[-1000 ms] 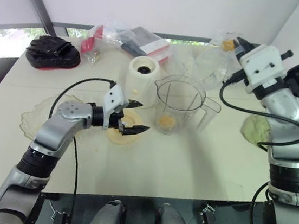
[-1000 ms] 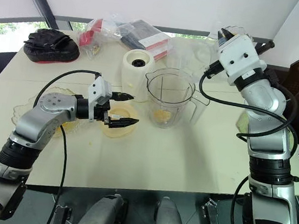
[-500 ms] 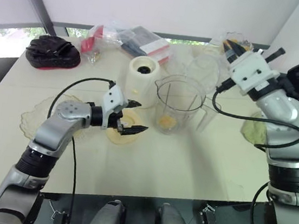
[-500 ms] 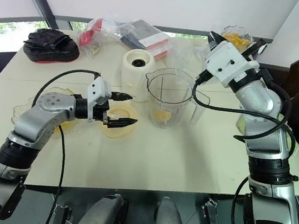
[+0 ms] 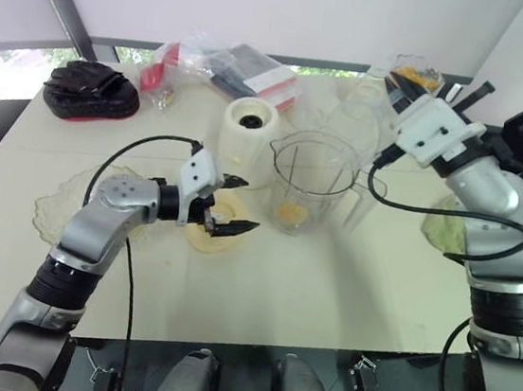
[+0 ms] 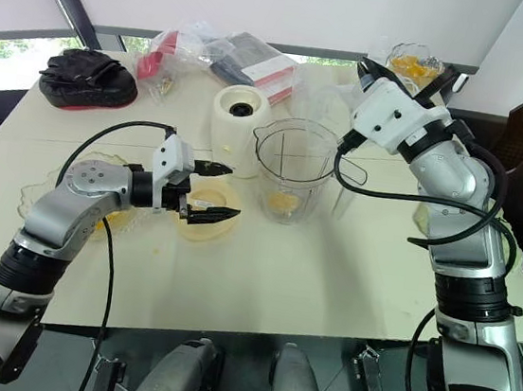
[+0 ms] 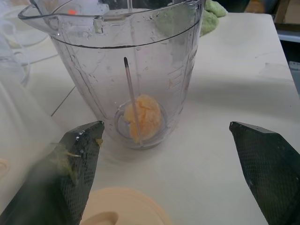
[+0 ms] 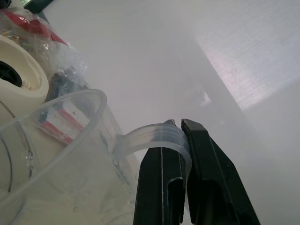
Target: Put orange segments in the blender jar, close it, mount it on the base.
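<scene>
Left pincer released, fingers spread wide, hovering low over the cream lid, which lies flat on the table. From my left wrist, the blender jar is straight ahead between the two fingertips, not touched.

Right pincer clenched, pinching the thin curved handle of a clear jug. I hold the jug off the table, up behind the blender jar on its far right side. Can't tell its tilt or whether anything is in it.

Blender jar upright on the table, uncovered, just right of the cream base, beside it and not mounted. One orange segment sits at the jar's bottom by the centre post. Lid is just left of the jar, in front of the base.

Bowl of orange segments at the far right corner of the table, behind my right pincer.

Other stuff:
- Green cloth at the right edge of the table.
- Black gloves far left.
- Bagged packets along the far edge, behind the base.
- Clear dish left of the lid, near my left forearm.
</scene>
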Motion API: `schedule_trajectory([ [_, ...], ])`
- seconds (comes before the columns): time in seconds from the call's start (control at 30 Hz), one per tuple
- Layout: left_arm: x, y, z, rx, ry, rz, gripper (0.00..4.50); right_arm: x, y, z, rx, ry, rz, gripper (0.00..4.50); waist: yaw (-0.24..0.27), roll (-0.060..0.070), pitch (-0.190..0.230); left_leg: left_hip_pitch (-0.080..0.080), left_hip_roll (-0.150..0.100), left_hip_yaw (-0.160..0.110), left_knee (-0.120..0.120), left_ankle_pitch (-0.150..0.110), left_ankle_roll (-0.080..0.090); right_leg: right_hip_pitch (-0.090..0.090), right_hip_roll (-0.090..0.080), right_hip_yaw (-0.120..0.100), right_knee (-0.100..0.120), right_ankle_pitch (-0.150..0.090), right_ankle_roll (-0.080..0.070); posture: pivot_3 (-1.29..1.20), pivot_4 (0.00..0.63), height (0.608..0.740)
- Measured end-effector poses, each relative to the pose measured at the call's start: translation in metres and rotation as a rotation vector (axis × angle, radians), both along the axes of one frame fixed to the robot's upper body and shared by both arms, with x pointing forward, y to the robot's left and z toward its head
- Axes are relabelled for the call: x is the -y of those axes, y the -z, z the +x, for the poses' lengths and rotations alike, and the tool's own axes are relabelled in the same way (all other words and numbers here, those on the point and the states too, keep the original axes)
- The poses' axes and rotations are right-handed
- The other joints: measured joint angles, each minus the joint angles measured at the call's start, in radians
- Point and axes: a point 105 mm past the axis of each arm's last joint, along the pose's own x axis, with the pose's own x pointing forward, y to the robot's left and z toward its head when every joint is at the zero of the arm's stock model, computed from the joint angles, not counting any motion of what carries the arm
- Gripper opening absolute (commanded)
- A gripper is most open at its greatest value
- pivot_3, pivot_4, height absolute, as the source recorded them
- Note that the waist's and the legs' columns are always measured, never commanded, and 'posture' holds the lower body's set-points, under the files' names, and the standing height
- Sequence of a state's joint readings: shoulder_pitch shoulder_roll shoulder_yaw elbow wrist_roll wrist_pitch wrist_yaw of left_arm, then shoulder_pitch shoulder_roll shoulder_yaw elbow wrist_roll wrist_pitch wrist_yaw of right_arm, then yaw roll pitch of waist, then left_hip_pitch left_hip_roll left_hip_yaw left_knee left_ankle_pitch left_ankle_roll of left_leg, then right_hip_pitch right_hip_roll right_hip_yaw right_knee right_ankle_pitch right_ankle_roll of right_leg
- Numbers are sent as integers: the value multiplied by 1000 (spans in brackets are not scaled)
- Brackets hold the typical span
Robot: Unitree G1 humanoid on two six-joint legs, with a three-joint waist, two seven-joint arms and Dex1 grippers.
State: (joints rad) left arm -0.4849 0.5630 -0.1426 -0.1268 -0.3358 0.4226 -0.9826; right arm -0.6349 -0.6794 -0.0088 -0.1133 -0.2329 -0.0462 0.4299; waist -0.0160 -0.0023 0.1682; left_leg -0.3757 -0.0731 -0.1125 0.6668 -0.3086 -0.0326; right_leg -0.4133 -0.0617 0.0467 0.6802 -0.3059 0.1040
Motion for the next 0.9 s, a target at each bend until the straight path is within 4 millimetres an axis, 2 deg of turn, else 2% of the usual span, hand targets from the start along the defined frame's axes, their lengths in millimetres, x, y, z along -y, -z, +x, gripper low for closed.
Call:
schedule_trajectory([
  [0.9,1,0,0,11,7,5,4500,-3,1,-3,40,-9,-82,10,1,0,0,0,0,0,0,1,-2,0,0,0,0,0,0,0,150,740],
])
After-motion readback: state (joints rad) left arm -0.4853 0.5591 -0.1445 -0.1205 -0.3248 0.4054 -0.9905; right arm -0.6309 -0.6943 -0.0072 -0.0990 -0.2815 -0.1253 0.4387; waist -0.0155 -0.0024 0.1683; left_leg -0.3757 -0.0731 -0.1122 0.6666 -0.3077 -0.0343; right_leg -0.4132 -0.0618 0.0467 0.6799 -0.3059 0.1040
